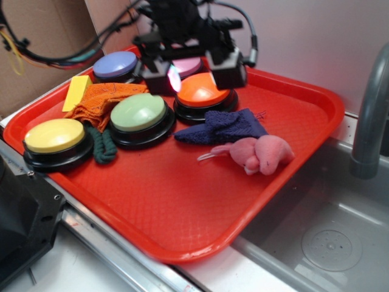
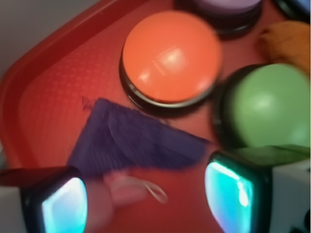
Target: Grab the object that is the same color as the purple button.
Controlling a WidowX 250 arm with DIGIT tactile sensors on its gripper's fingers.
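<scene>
The dark navy-purple knitted cloth (image 1: 223, 126) lies on the red tray (image 1: 170, 207), in front of the orange button and touching the pink plush toy. In the wrist view this cloth (image 2: 131, 141) sits just ahead of the fingers. The blue-violet dome button (image 1: 115, 64) stands at the tray's back left. My gripper (image 1: 193, 73) hangs open above the orange button (image 1: 203, 90), behind the cloth, and holds nothing. In the wrist view the gripper (image 2: 146, 201) shows two glowing pads (image 2: 233, 194) wide apart, with bare tray and a bit of the pink toy between them.
The pink plush toy (image 1: 260, 153) lies right of the cloth. The green button (image 1: 138, 113), yellow button (image 1: 55, 136), orange knitted cloth (image 1: 103, 98), yellow block (image 1: 76, 91) and dark green cord (image 1: 103, 146) fill the tray's left; the pinkish-lilac button is behind the orange button. A sink (image 1: 328, 243) and faucet (image 1: 371, 115) are at the right.
</scene>
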